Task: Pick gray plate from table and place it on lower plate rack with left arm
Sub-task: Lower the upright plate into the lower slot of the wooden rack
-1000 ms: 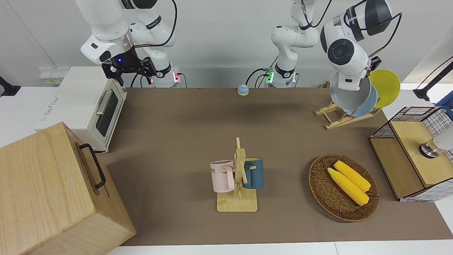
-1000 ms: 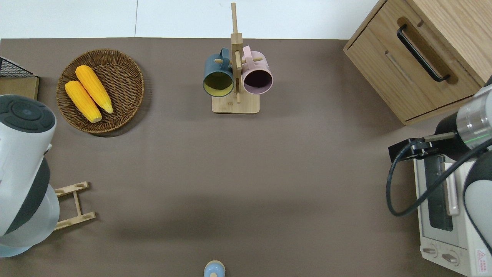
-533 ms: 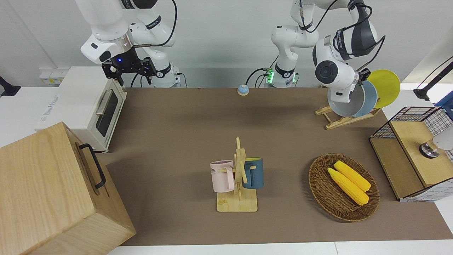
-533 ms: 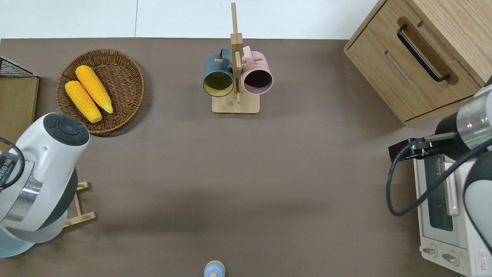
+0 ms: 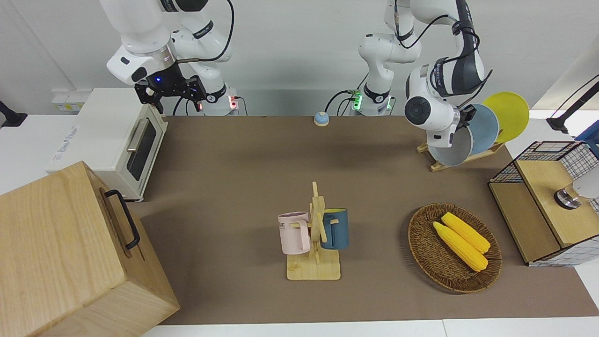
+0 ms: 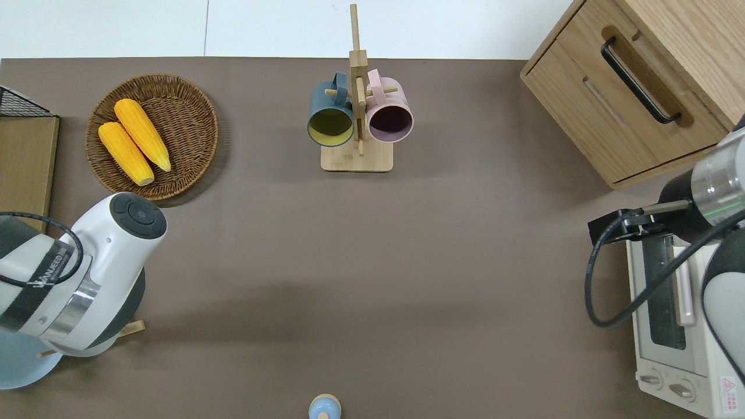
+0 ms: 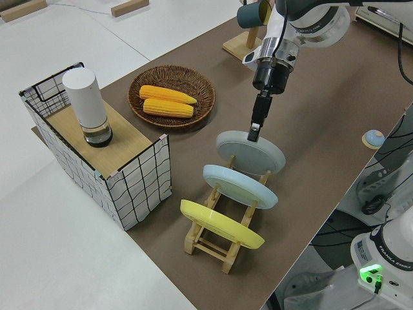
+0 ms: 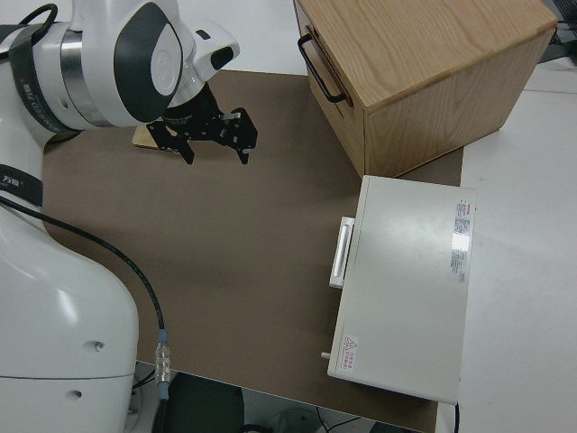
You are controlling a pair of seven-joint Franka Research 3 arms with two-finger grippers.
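The round pale gray plate, judged stiff, light and slippery, is pinched at its upper rim by the left hand in the light-wood pegged rack.

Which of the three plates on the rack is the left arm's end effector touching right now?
The gray plate, in the rack's end slot toward the basket. The left end effector meets its upper rim; the blue plate and yellow plate stand untouched.

white jointed arms with dark gray round joint caps, black cables, black wrists.
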